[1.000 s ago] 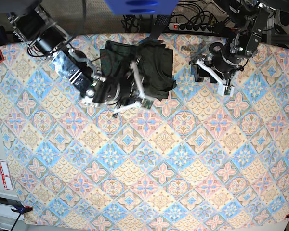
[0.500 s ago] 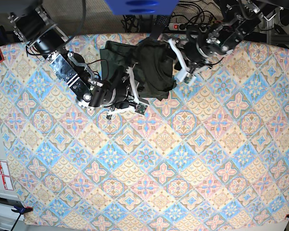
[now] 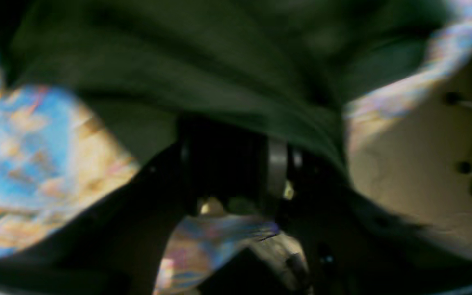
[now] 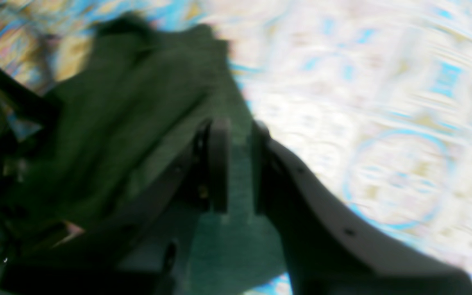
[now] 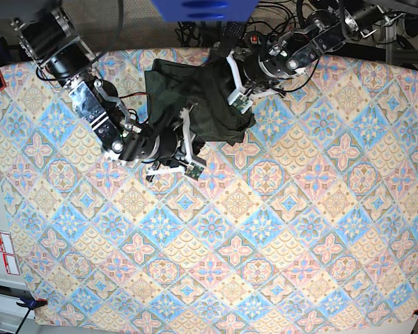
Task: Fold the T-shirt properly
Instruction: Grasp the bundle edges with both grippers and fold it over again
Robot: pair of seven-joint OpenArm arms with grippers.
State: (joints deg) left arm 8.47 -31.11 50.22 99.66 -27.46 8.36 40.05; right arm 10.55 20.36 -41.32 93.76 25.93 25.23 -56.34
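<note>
The dark olive T-shirt [image 5: 202, 94] lies bunched at the far middle of the table. My right gripper [image 5: 189, 144] is at the shirt's near-left edge. In the right wrist view its fingers [image 4: 218, 164] stand close together with green fabric [image 4: 129, 106] running between them, so it is shut on the shirt. My left gripper [image 5: 237, 89] sits on the shirt's right side, its dark fingers part open at the cloth. The left wrist view is blurred: shirt folds [image 3: 203, 65] fill the top and both dark fingers are at the lower middle.
The table is covered by a patterned blue, pink and yellow tile cloth [image 5: 265, 229]. A power strip and cables [image 5: 279, 38] lie behind the far edge. A blue object [image 5: 202, 8] hangs above the shirt.
My left gripper swung left from the table's right side onto the shirt's right edge. My right gripper shifted slightly down and left with the shirt's edge.
</note>
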